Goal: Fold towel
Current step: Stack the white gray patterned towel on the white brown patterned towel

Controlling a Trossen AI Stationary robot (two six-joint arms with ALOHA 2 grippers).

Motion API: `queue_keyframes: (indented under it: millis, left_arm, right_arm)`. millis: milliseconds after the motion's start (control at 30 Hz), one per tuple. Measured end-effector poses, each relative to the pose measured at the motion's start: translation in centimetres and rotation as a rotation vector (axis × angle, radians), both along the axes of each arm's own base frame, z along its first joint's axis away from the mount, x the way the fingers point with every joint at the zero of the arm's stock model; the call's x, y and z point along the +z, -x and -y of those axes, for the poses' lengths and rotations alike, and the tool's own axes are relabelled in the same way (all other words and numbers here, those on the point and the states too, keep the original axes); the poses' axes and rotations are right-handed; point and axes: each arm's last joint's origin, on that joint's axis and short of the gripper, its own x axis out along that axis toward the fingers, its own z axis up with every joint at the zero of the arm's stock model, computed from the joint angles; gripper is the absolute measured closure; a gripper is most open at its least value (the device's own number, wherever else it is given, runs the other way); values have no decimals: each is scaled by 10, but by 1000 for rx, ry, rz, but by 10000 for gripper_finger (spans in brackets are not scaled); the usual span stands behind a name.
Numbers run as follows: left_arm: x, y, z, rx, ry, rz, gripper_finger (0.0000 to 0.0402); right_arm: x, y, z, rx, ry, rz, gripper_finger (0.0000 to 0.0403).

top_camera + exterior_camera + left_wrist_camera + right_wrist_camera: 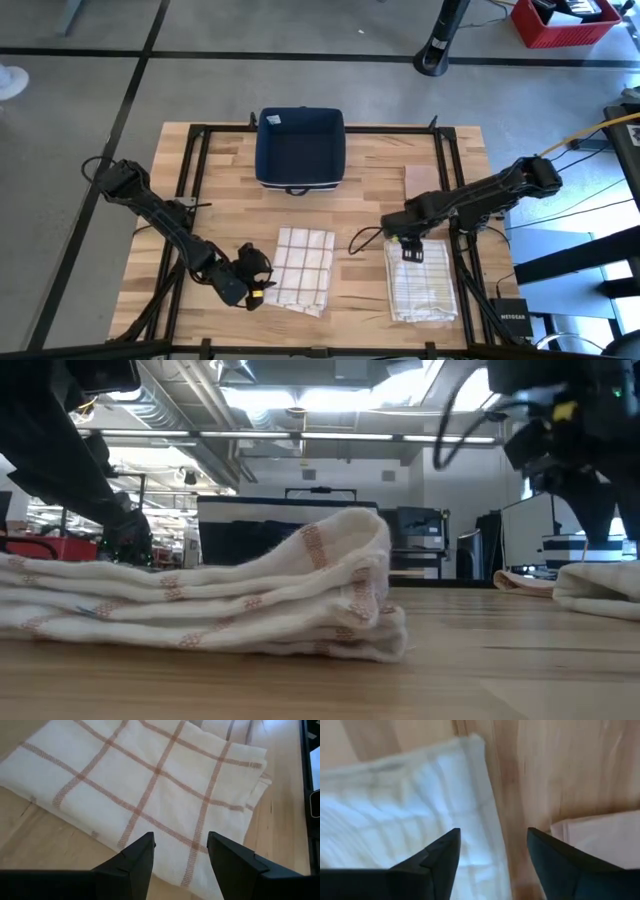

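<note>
Fingers spread on both: left gripper (256,283) at checked towel's (303,268) 9 o'clock edge, right gripper (412,249) over striped towel (422,282). Both towels look folded; task seemingly nearly done.

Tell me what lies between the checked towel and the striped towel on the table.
Only bare wood in the high view: the checked towel and the striped towel lie apart, with one loop of dark cable hanging over that gap.

— Where is the checked towel (303,268)?
— It lies folded flat at the table's front middle, white with brownish lines.
— And the striped towel (421,280)?
— Folded too, lying well apart to the right.
</note>
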Motion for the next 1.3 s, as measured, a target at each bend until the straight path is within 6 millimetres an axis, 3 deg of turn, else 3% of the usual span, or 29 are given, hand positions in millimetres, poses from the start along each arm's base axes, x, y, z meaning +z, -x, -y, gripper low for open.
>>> queue_keyframes:
  millis: [200, 500, 733, 867, 1133, 1200, 1300]
  left_arm:
    - [0, 0, 1, -16, 10, -11, 224]
    - [0, -1, -1, -10, 11, -13, 224]
    - [0, -1, -1, -16, 5, -14, 224]
    - [0, -1, -1, -16, 5, -13, 224]
    - [0, -1, -2, -14, 4, -13, 224]
    - [0, -2, -3, -10, 1, -13, 224]
    - [0, -5, -6, 4, 1, -14, 224]
  right_arm:
    - [-25, 10, 0, 56, -117, -35, 138]
    - [-61, 25, 2, 101, -172, -19, 142]
    - [-65, 24, 0, 103, -231, 18, 149]
    - [-65, 17, -2, 109, -271, 82, 196]
    - [-58, -8, -9, 111, -345, 344, 371]
    - [-53, -14, -13, 127, -360, 411, 383]
    - [-41, -24, -21, 134, -329, 490, 370]
